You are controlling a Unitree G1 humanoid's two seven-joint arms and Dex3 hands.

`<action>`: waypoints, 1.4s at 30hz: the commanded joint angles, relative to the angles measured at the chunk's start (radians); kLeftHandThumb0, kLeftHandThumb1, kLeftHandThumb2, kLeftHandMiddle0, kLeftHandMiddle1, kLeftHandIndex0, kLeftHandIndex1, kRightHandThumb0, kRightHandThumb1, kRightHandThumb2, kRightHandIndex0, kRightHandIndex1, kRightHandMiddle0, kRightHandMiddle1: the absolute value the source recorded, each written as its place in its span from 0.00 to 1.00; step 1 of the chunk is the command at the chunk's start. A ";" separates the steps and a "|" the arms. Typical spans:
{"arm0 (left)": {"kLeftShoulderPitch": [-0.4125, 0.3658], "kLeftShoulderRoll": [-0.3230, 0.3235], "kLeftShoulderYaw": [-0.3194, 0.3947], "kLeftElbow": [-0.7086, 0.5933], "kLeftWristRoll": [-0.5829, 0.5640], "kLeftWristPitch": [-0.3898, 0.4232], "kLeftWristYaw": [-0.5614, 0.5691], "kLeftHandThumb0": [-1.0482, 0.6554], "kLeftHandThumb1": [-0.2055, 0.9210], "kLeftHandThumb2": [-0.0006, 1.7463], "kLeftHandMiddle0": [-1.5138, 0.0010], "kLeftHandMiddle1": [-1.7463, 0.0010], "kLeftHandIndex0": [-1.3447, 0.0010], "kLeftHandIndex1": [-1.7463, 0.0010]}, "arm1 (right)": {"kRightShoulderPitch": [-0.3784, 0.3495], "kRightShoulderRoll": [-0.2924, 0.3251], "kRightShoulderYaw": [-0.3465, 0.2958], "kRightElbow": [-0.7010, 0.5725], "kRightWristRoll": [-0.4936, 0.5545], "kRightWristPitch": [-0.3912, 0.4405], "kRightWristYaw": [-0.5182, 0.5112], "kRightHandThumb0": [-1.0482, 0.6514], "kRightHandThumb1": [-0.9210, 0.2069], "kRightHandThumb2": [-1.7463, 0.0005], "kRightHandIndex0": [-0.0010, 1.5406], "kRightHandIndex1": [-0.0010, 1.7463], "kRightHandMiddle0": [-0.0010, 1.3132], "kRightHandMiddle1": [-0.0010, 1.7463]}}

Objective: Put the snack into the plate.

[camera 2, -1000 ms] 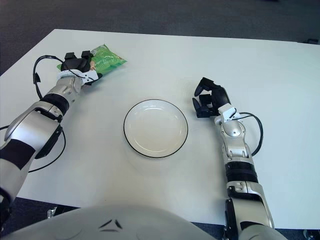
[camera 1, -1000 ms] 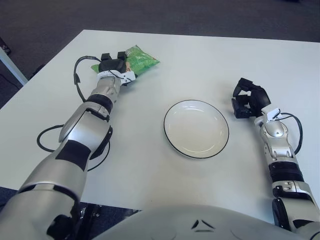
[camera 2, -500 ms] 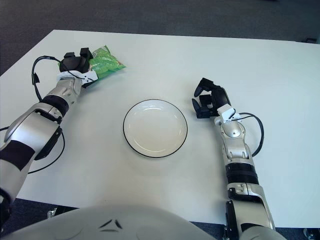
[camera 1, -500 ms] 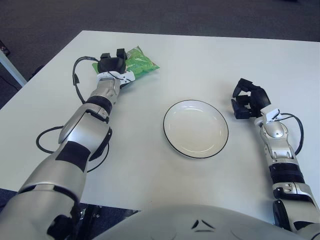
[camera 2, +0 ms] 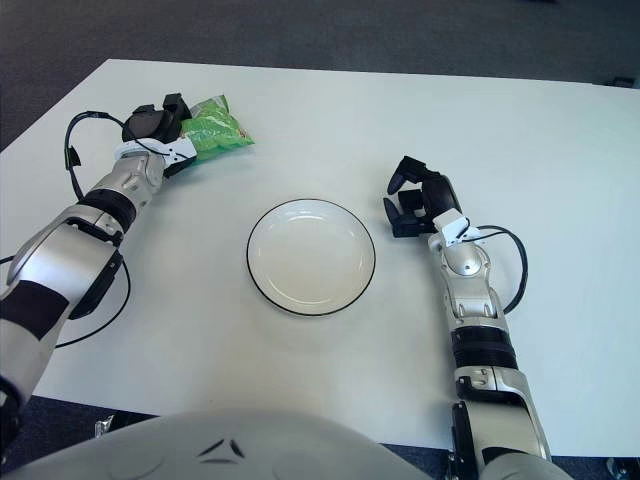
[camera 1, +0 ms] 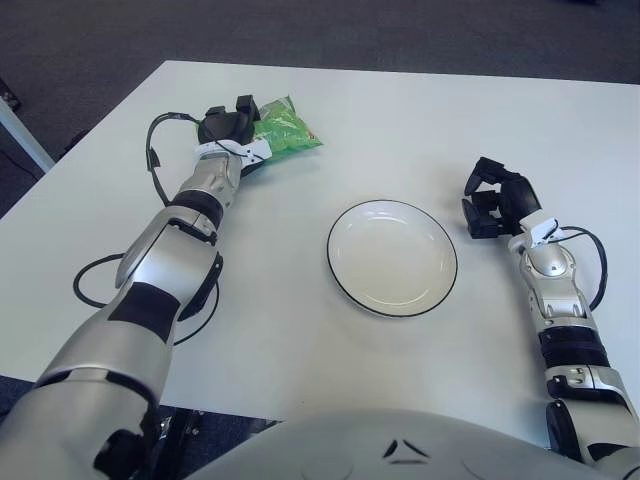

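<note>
Far left part of the white rectangular table (camera 1: 330,110): black three-finger left hand (camera 1: 228,127), fingers curled round the near-left end of the crinkled green plastic snack bag (camera 1: 283,129). Bag not in the plate; well apart from it, up and to the left. Whether the bag touches the table or hangs just above it, not possible to tell.

Compared with one second ago: bag turned a little and drawn in, its free end now pointing more to the right and lower, where before it reached further up and right. Also looks more bunched under the fingers than before. Left hand itself shifted slightly up and right along the table, the wrist in nearly the same line. Grip on the bag tighter than half a second ago.

Middle of the table: round white shallow plate with a thin black rim (camera 1: 341,222), nothing inside. Same place as in the earlier pictures.

Right of the plate, near but not touching it: black three-finger right hand (camera 1: 495,198), fingers bent inward and holding nothing. No visible change there from one second ago, only perhaps a very small drift.

Black cable (camera 1: 158,160) looping beside the left silver forearm (camera 1: 205,195), and another black cable (camera 1: 598,262) curving by the right wrist. Dark grey carpet floor (camera 1: 300,30) beyond the far table edge.
</note>
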 commanded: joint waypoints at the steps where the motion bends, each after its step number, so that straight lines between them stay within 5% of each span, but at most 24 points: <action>1: 0.022 -0.020 0.007 0.010 -0.017 -0.022 -0.055 0.62 0.23 0.91 0.44 0.07 0.57 0.00 | 0.042 0.032 0.001 0.014 0.029 0.025 0.014 0.32 0.58 0.21 0.89 1.00 0.50 1.00; 16: -0.007 -0.012 0.029 -0.010 -0.036 -0.112 0.011 0.62 0.18 0.94 0.41 0.09 0.53 0.00 | 0.048 0.035 -0.003 -0.001 0.026 0.025 0.001 0.32 0.57 0.22 0.88 1.00 0.49 1.00; 24: -0.047 0.025 0.079 -0.084 -0.070 -0.219 0.102 0.62 0.13 0.97 0.39 0.08 0.50 0.00 | 0.040 0.024 -0.002 0.023 0.019 0.016 0.003 0.32 0.57 0.22 0.88 1.00 0.49 1.00; 33: -0.050 0.052 0.074 -0.154 -0.040 -0.249 0.226 0.62 0.13 0.98 0.40 0.06 0.49 0.00 | 0.037 0.021 -0.002 0.028 0.014 0.021 0.000 0.32 0.56 0.22 0.88 1.00 0.49 1.00; 42: -0.014 0.067 0.141 -0.302 -0.097 -0.305 0.227 0.61 0.13 0.99 0.42 0.02 0.50 0.00 | 0.031 0.023 0.002 0.030 0.004 0.016 -0.012 0.33 0.56 0.23 0.88 1.00 0.49 1.00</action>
